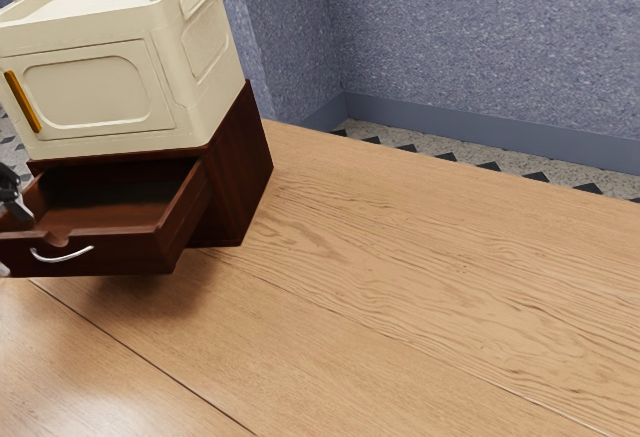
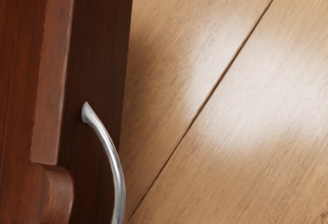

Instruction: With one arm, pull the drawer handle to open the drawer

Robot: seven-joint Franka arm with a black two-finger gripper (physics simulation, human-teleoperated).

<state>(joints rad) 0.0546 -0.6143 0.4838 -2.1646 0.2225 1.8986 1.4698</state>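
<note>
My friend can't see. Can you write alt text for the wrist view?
A curved silver handle sticks out from the front of a dark brown drawer. Past the drawer's front is a light wooden table with a thin dark line slanting across it.

No readable text, label, brand, number or sign stands on the drawer (image 1: 130, 255), nor above, below or beside it, in either view

Drawer (image 1: 130, 255) open below a cream box (image 1: 190, 107), with what is seemingly the end effector (image 1: 14, 201) at the exterior view's left edge.
</note>
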